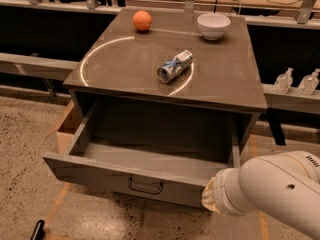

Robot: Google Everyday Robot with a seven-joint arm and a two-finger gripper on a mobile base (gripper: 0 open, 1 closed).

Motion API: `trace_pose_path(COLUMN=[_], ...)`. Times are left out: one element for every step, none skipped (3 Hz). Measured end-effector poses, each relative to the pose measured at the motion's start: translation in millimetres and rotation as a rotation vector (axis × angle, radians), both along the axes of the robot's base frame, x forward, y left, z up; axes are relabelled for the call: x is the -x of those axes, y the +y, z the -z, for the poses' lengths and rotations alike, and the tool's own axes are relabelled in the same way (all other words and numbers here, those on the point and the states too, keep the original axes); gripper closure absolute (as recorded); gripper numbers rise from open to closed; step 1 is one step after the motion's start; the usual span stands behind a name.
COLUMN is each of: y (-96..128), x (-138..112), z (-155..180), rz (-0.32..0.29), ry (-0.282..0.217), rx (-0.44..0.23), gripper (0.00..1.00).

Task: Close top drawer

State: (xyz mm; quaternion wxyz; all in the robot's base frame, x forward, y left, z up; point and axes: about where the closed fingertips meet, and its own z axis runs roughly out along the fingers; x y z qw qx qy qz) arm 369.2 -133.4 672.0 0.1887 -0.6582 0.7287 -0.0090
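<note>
Top drawer (pixel 95 170) stands wide open: grey boxy tray, flat front, black loop handle (pixel 145 186). Gripper (pixel 209 199) is at the front's right end, mostly hidden by the smooth white arm (pixel 280 194); cannot tell its opening. Matte grey tabletop (pixel 230 79) holds a round orange (pixel 142 20), a white bowl (pixel 213 25) and a dented can (pixel 174 66) on its side.

We note the top drawer (pixel 125 176) as matt grey and smooth, its loop handle (pixel 145 186) dark metal. The table (pixel 225 79) top is smooth with a faint sheen. Can (pixel 174 66) shiny metal; bowl (pixel 214 25) glossy white; orange (pixel 142 20) dull-skinned. Arm shell (pixel 280 194) smooth white plastic. End effector (pixel 207 199) at the drawer front's right end, cream, cloth-like. Floor (pixel 30 129) speckled, grainy.
</note>
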Motion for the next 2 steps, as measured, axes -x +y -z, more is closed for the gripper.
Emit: trace_pose_path(y=[-3,-9], x=[-29,-69], z=[-4,-10], rz=[0.011,0.025], ry=[-0.076,-0.164], rx=[0.025,0.063], gripper=[1.00,1.00])
